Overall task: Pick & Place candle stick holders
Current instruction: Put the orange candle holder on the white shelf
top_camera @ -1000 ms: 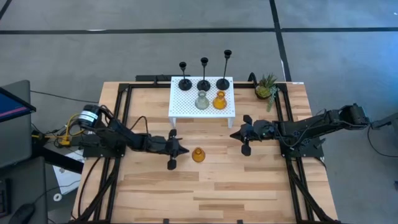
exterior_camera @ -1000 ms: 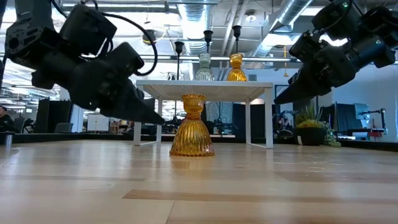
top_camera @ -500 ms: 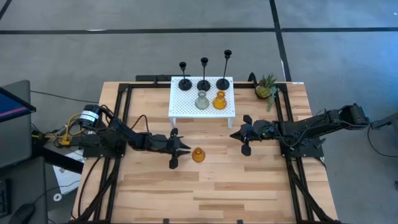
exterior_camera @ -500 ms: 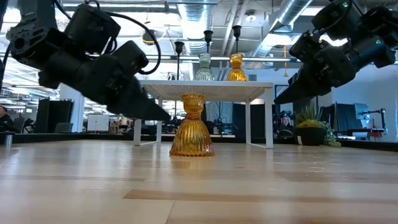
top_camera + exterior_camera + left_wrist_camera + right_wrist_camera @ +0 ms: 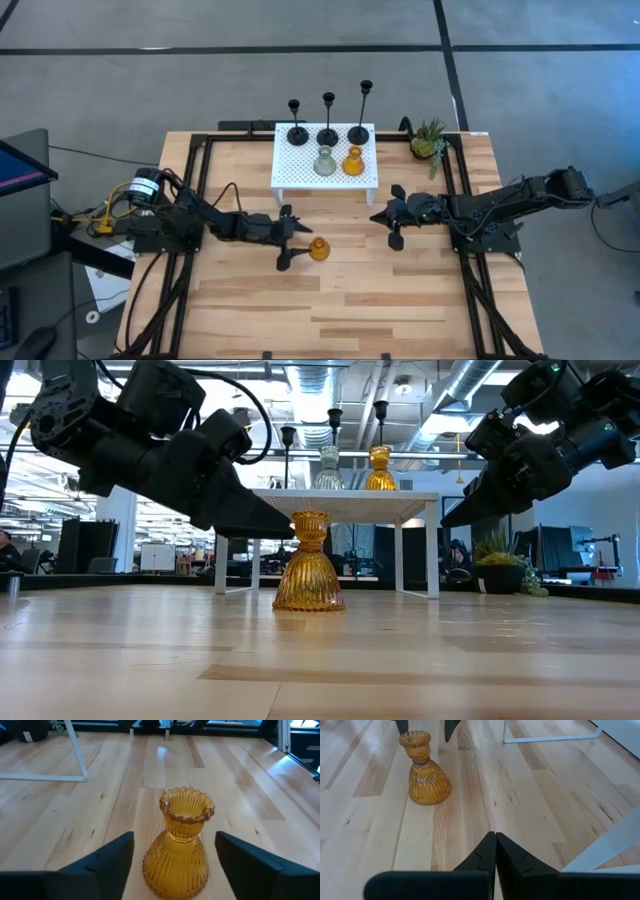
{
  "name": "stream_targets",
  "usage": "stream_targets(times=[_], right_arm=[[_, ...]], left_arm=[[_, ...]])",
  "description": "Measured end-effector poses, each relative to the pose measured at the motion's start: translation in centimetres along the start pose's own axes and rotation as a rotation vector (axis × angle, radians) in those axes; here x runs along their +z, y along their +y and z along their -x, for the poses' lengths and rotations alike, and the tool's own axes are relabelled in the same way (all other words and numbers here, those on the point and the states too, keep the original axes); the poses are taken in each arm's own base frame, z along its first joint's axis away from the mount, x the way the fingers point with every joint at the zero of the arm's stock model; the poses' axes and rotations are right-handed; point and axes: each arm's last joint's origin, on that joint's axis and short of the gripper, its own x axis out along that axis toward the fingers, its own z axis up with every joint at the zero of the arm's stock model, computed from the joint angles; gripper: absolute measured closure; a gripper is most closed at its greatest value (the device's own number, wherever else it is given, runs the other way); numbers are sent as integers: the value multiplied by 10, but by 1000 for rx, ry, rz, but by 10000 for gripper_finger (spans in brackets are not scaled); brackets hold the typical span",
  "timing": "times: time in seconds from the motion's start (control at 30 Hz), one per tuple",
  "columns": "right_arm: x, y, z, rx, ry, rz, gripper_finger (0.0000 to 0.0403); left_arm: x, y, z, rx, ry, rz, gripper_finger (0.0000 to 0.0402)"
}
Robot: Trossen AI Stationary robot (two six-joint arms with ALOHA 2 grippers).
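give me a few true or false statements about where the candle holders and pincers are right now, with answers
1. An amber glass holder stands upright on the table, in front of the white perforated stand. True.
2. The left pincer is shut on that holder. False: its fingers stand open on either side of it, apart from the glass.
3. Three black holders stand on the stand. True.
4. The right pincer is open. False: it is shut, holding nothing.
5. The grey-green holder lies on the table. False: it stands on the stand beside another amber one.
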Motion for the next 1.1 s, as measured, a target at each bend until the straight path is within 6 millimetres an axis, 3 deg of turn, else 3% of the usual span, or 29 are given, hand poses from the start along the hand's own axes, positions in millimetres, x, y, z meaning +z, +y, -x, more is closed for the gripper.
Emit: stream_targets(times=[0.2, 0.37, 1.1], right_arm=[[0, 0, 0, -1, -1, 0, 403], [0, 0, 0, -1, 0, 0, 403], [0, 0, 0, -1, 0, 0, 403]], left_arm=[[-4, -3, -16, -33, 24, 27, 79], [-7, -5, -33, -46, 38, 25, 69], [0, 6, -36, -14, -14, 40, 131]])
